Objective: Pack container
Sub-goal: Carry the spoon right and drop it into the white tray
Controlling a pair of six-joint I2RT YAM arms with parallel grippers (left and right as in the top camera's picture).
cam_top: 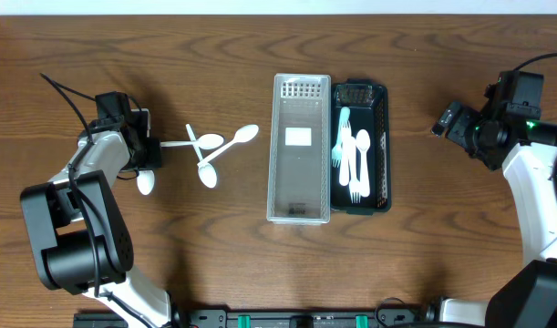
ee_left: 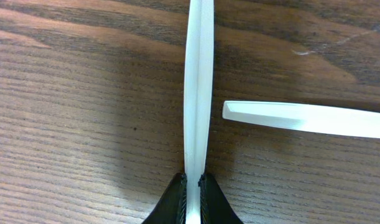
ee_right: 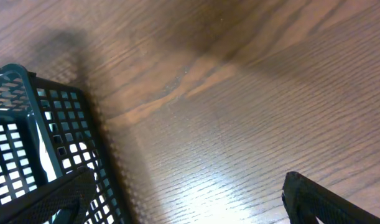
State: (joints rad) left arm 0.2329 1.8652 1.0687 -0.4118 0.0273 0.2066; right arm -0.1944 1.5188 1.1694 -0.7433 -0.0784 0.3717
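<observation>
Left gripper is closed, pinching the handle of a white plastic spoon near the bowl. The handle runs straight out ahead of the fingers, low over the wood. A second handle lies flat just beside it at a right angle, its end close to the gripped one but apart from it.

From overhead, the gripped spoon lies front to back, its bowl toward the front edge. Loose spoons lie in a small overlapping cluster just past the gripper.

Clear tray sits mid-table, just apart from the cluster. Dark green basket touches its right side and holds white cutlery, forks and spoons.

Right gripper is spread wide with nothing in it, over bare wood just right of the basket.

Brown wood-grain table fills every view.
</observation>
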